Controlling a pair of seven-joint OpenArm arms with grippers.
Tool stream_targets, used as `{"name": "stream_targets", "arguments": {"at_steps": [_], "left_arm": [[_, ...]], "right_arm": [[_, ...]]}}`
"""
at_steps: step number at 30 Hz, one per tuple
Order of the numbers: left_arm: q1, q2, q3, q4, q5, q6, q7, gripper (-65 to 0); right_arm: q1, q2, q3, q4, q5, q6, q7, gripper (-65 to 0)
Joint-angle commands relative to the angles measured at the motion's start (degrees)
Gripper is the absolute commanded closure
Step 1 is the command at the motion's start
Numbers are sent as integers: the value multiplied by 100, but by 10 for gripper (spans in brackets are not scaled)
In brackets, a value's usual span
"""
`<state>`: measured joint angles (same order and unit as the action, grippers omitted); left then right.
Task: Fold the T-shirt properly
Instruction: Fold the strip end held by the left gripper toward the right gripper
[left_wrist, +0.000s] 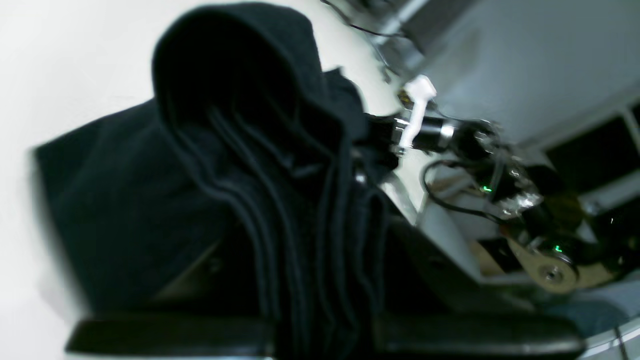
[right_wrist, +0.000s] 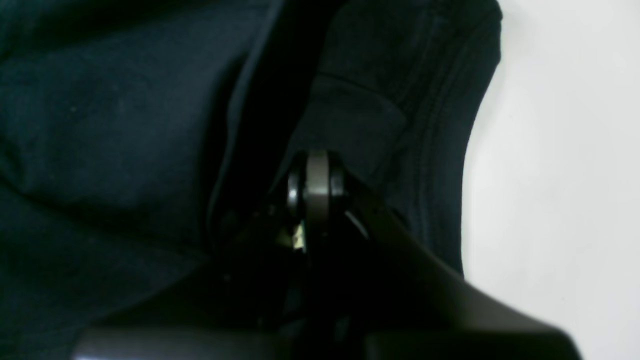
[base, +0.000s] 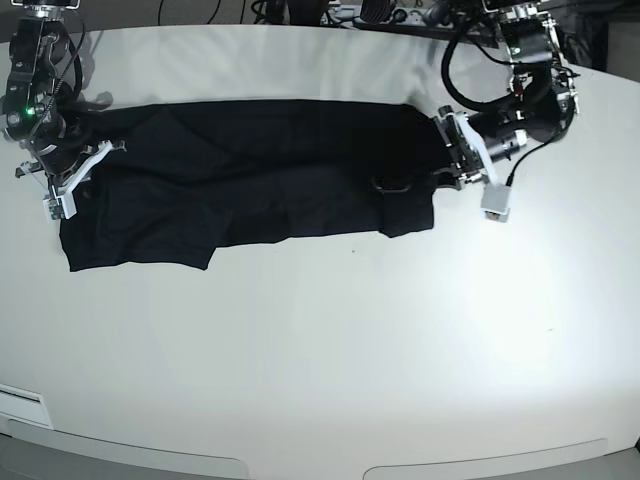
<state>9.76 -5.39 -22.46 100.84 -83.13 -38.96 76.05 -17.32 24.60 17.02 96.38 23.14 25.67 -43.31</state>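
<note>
Your black T-shirt (base: 250, 180) lies stretched as a long band across the far half of the white desk (base: 330, 340), folded over itself lengthwise, its near edge stepping down toward the end at the base view's left. At the other end, your left end effector (base: 440, 170) is clamped on a bunched edge of the T-shirt; its wrist view shows several hemmed layers (left_wrist: 280, 200) gathered and draped between the closed jaws, with the cloth rising in a hood-like fold above them. At the end on the base view's left, your right end effector (base: 72, 172) is closed tight on the fabric; its wrist view shows dark cloth (right_wrist: 125, 125) filling most of the frame, a stitched hem (right_wrist: 440, 150) curving beside bare desk. The shirt's surface is matte and creased, with shallow wrinkles running along its length. Black cables (base: 470, 50) trail from the left arm near the desk's far edge
</note>
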Motion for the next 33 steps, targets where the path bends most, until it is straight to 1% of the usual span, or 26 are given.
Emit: {"name": "stream_targets", "arguments": {"at_steps": [1, 4, 7, 10, 12, 13, 14, 17, 18, 19, 20, 26, 28, 30, 31, 32, 33], "left_arm": [[-83, 33, 87, 103, -187, -104, -107, 0], [-109, 201, 323, 103, -187, -104, -166, 0], [-122, 330, 442, 103, -187, -104, -358, 0], [-122, 433, 527, 103, 173, -104, -702, 0], [-122, 463, 603, 101, 404, -104, -922, 0], [-122, 461, 649, 101, 461, -104, -966, -26], [-122, 461, 691, 101, 492, -104, -970, -94], [-122, 461, 835, 101, 492, -104, -968, -305], [-122, 461, 883, 101, 490, -104, -968, -353], [-122, 461, 931, 101, 490, -104, -968, -379], [-122, 461, 984, 101, 492, -104, -968, -382], [-122, 461, 1038, 101, 501, -104, -990, -382], [-122, 459, 1027, 101, 627, -104, -1093, -382], [-122, 459, 1027, 101, 813, -104, -1342, -381], [-122, 461, 1029, 101, 907, -104, -1502, -369], [-122, 461, 1029, 101, 944, -104, -1622, -336], [-122, 461, 1029, 101, 946, -104, -1681, -270]], "right_arm": [[-15, 81, 15, 20, -92, -9, -260, 0], [-17, 83, 15, 20, -94, -7, -328, 0], [-15, 81, 15, 20, -94, 11, -387, 0], [-15, 81, 15, 20, -92, 125, -391, 0], [-15, 83, 15, 22, -90, 129, -393, 0], [-15, 83, 15, 20, -87, 127, -411, 0], [-15, 83, 15, 22, -87, 127, -437, -10], [-15, 83, 15, 22, -87, 107, -481, -172], [-15, 83, 15, 22, -87, 107, -479, -214], [-15, 83, 15, 22, -87, 109, -476, -242], [-15, 83, 15, 22, -81, 109, -474, -256], [-15, 83, 15, 22, -68, 111, -476, -257], [-15, 83, 15, 22, -68, 109, -476, -257], [-13, 83, 15, 22, -68, 109, -476, -257], [-13, 83, 15, 22, -66, 109, -474, -257], [-13, 83, 15, 22, -66, 109, -474, -257], [-13, 83, 15, 22, -57, 109, -476, -257]]}}
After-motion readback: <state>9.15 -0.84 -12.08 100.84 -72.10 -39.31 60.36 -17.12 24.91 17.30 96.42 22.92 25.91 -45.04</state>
